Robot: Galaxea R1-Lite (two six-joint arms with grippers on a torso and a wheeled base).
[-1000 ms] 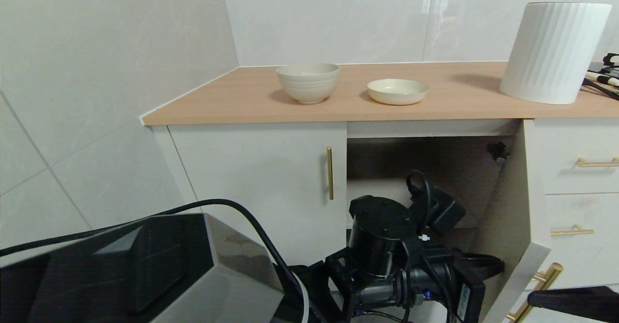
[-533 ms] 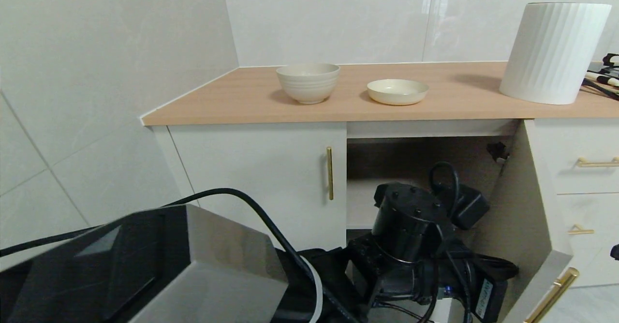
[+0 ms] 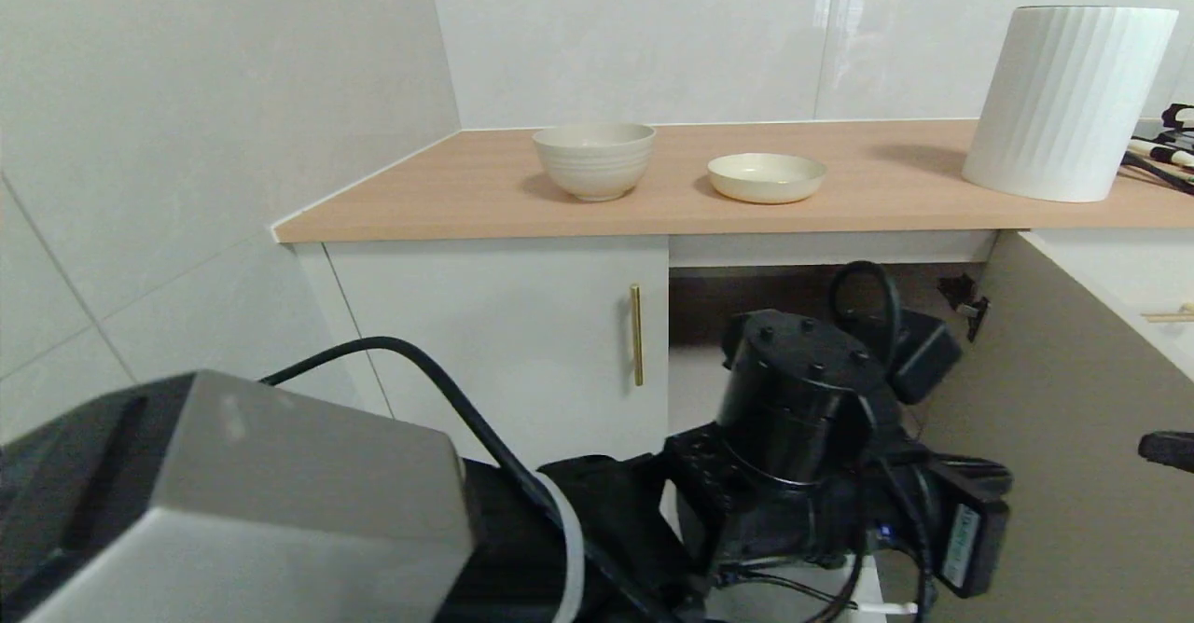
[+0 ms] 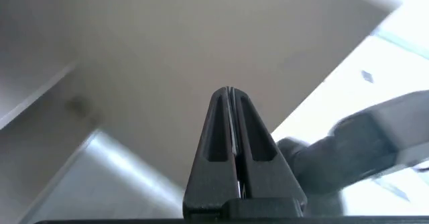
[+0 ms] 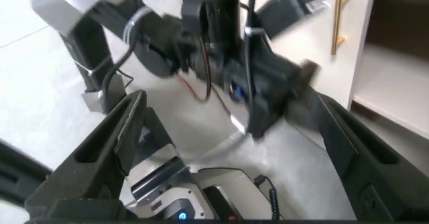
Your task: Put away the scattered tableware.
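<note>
Left gripper [image 4: 228, 93] is pressed shut on nothing, fingers flat together; the right gripper [image 5: 229, 102] is spread wide and empty. Up at 12 o'clock in the head view the bowl [image 3: 594, 159] stands upright, with the dish [image 3: 767, 176] apart from it at its 3 o'clock, both on the counter [image 3: 448, 203]. Under the dish, toward 6 o'clock, the cupboard [image 3: 728, 297] is open, its door [image 3: 1073, 436] standing out at 4 o'clock and the left arm [image 3: 802, 418] low before the opening. A dark tip at the 4 o'clock edge is probably the right gripper. Rising from so low, an arm could clip the counter's lip or the door. A pinch on the bowl's smooth, rounded wall might slip or shove it into the dish.
</note>
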